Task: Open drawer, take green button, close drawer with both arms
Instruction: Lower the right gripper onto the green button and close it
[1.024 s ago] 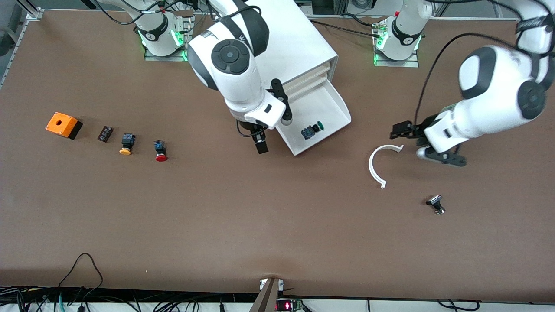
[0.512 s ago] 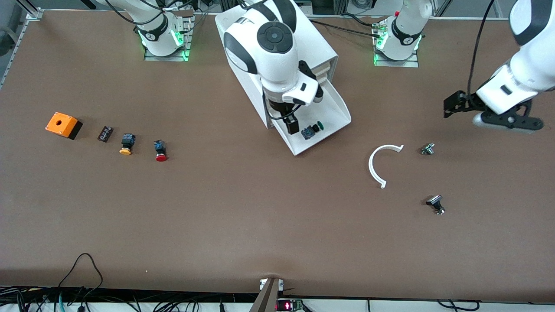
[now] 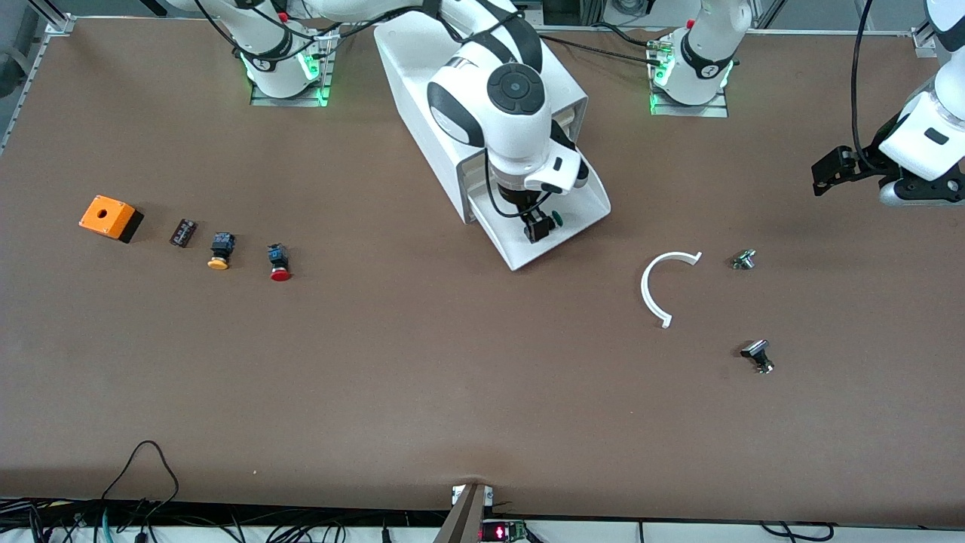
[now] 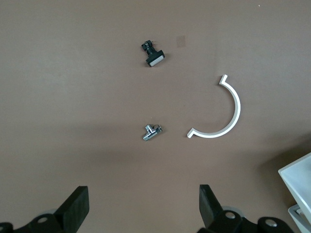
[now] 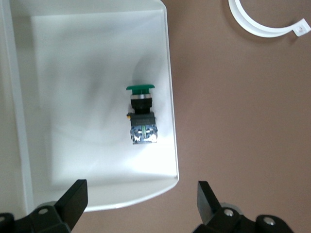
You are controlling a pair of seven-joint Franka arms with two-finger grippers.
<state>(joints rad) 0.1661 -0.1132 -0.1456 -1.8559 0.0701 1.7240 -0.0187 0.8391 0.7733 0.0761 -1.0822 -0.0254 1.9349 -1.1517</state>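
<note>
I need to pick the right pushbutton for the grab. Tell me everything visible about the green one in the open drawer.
The green pushbutton has a flat round green cap, a silvery collar and a dark blue-black blocky body. It lies on its side on the floor of the pulled-out bottom drawer, close to the front wall. Nothing grips it; the right pincer hangs open over it.

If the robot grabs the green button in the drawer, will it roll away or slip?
Probably not roll far: the button lies on its side, but its blocky dark body should stop it. It looks small and likely light. On the drawer's smooth white floor it might slide if nudged.
</note>
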